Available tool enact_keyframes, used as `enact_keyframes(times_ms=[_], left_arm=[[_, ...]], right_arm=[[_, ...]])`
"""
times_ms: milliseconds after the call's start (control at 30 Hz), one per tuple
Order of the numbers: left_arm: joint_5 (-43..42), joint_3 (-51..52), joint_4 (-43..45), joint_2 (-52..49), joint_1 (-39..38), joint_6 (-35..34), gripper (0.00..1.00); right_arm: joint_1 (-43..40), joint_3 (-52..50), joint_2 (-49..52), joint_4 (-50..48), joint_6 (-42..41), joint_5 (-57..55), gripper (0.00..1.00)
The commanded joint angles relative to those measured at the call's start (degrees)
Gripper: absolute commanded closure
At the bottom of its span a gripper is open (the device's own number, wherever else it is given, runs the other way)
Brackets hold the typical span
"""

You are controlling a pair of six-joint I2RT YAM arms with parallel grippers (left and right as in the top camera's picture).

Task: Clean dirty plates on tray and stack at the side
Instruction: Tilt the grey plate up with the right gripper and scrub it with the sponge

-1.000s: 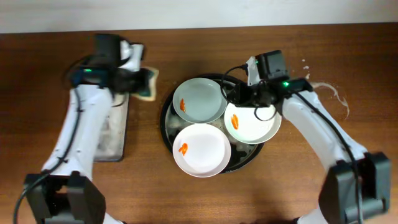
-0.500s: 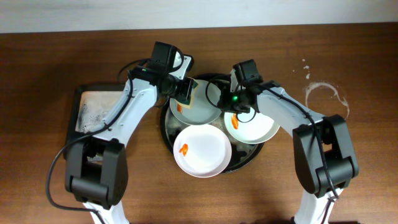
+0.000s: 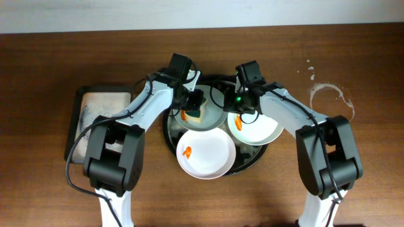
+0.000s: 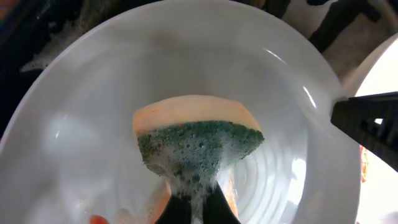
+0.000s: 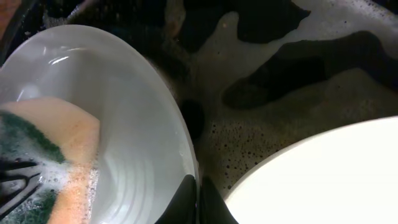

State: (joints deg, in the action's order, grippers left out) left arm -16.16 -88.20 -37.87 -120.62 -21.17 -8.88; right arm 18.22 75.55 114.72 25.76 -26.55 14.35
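On the black tray (image 3: 169, 131) lie three dirty plates. Up on the pale grey-blue plate (image 3: 214, 96) (image 4: 93, 124) (image 5: 130, 87) rests a soapy orange-and-green sponge (image 3: 194, 108) (image 4: 198, 140) (image 5: 56, 155), with my left gripper (image 3: 192, 99) (image 4: 196, 208) shut on it. An orange smear (image 4: 99, 219) shows beside the sponge. My right gripper (image 3: 230, 104) (image 5: 198, 194) is shut on that plate's right rim. Two white plates, one on the right (image 3: 259, 129) (image 5: 329, 174) and one at the front (image 3: 205, 154), each carry an orange smear. The side with its whitish ring stain (image 3: 331, 98) is at the far right.
A rectangular dark sponge tray (image 3: 95, 123) with foam sits to the left of the round tray. Soapy foam covers the black tray's floor (image 5: 280, 74) between the plates. Both arms crowd over the tray's back half.
My left arm has carried the sponge from over the sponge tray rightward onto the grey-blue plate. My right gripper has moved left and closed on that plate's rim.
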Motion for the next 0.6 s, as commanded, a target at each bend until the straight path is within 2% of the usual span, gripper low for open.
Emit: enact_keyframes(times_ms=[0,233,400,567], left_arm=[[0.0,-0.7,0.2,-1.0,0.1,-1.0,1.00],[16.9,-0.7,-2.8,-1.2,0.4,-0.9,1.00],[23.8,-0.7,-4.7,-1.2,0.4,-0.9,1.00],[23.1,-5.7,-7.9,-1.2,0.4,-0.9,1.00]], right_arm=[[0.4,0.7,0.9,0.4,-0.3,-2.1,0.96],[0.0,0.7,0.7,0.6,-0.3,-3.0,0.96],[0.0,0.7,0.7,0.6,-0.3,-3.0,0.96],[0.0,0.7,-1.8,2.4,2.3,-6.5,0.96]])
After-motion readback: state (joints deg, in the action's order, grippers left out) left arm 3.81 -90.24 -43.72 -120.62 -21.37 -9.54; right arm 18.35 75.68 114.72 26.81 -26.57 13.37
